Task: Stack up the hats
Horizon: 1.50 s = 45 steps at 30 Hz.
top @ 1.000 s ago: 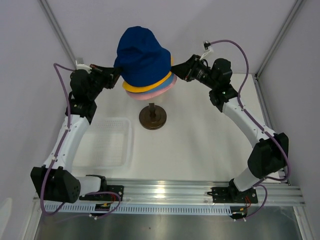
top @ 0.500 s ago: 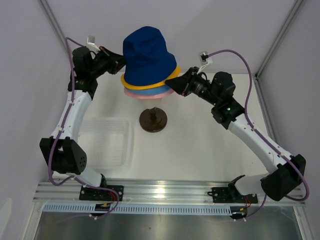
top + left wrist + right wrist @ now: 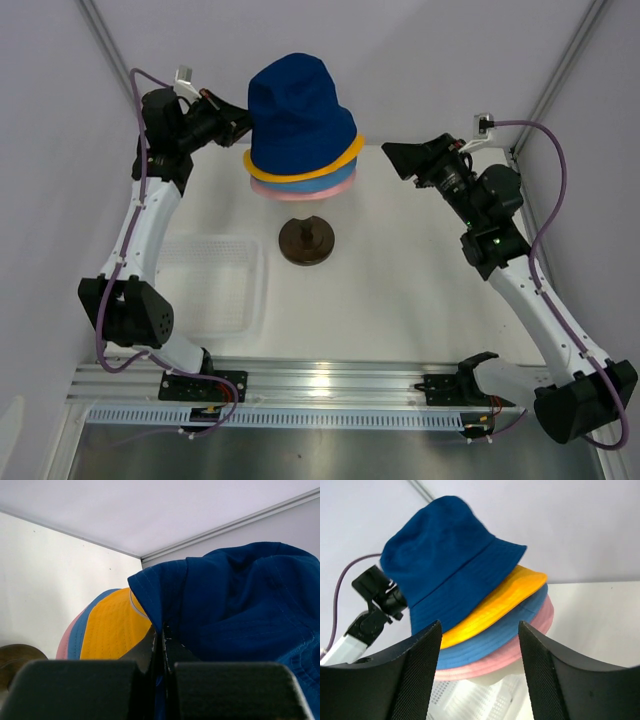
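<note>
The hats (image 3: 470,580) are matt woven cloth, tray (image 3: 215,290) clear plastic

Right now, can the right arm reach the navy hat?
Probably yes: the right claw is open and faces the navy hat with nothing between; the left claw pinches the brim's far side only.

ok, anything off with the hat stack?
The dark navy fabric bucket hat on top sits askew, tilted, its brim pinched in the left arm's shut jaws. The yellow hat, light blue hat and pink hat beneath look evenly nested.
</note>
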{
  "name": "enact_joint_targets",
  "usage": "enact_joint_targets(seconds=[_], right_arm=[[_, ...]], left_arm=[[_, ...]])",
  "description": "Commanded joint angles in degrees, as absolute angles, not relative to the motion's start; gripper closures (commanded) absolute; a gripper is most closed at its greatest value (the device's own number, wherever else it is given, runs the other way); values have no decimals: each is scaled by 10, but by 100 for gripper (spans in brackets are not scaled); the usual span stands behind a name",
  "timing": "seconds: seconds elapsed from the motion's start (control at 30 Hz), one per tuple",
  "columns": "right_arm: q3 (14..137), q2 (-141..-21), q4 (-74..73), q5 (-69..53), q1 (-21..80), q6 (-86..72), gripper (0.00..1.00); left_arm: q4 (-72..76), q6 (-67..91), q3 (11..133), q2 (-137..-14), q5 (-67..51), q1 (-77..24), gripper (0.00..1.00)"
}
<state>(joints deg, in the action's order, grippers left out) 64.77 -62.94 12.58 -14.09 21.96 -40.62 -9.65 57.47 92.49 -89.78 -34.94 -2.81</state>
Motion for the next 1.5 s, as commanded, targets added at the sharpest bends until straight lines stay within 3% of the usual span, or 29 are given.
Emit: enact_joint_targets(seconds=[0.0,0.27,0.57,1.23,1.47], right_arm=[[642,-652,219,-134,211,-459,33],[695,-757,307,-188,212,-524,36],[708,-794,344,-203,215,-565,37],[757,-828,249,-185,248,-610,38],[764,-838,283,-172,252,-629,42]], left_arm=[[-98,558,960,-891,-376,-31,98],[-105,554,955,-894,-378,-33,99],[-106,548,945,-892,-382,-34,99],[-95,552,935,-877,-382,-34,99],[-91,554,929,-872,-386,-35,99]])
